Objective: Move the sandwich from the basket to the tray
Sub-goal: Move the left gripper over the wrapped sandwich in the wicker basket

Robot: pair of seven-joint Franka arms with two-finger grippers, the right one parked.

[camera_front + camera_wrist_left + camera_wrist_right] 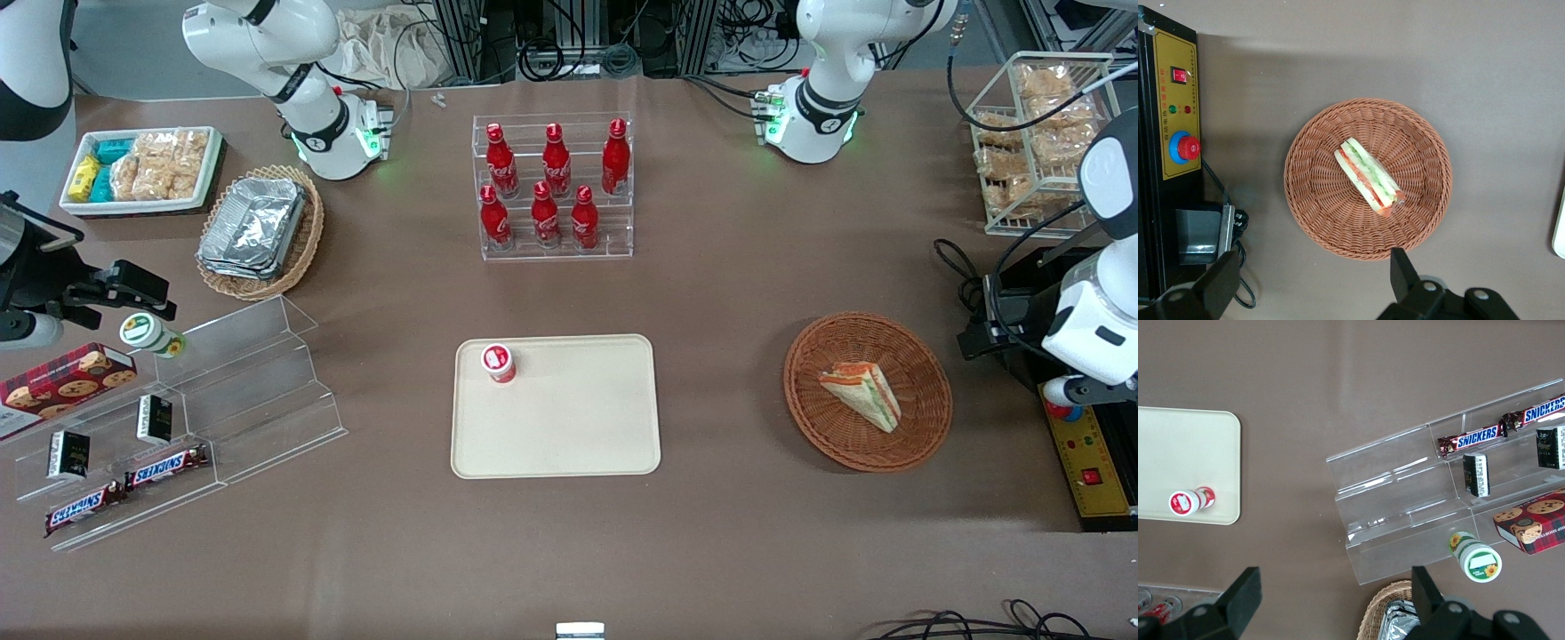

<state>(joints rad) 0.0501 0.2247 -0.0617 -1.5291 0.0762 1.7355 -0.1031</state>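
Observation:
The sandwich [862, 395] lies in the round reddish-brown basket [836, 444], toward the working arm's end of the table. In the left wrist view the sandwich [1368, 177] lies near the middle of the basket [1318, 213]. My left gripper [1313, 275] is open and empty, well above the table, over the basket's rim that is farther from the front camera. In the front view the arm's wrist [1092, 333] and gripper show, beside the basket. The cream tray [569, 436] lies at the table's middle, with a small red and white cup [499, 363] on it.
A black control box with a yellow panel [1089, 462] stands beside the basket, with cables [1238, 273]. A rack of red bottles [553, 187] stands farther from the front camera than the tray. Acrylic shelves with snacks [178, 427] lie toward the parked arm's end.

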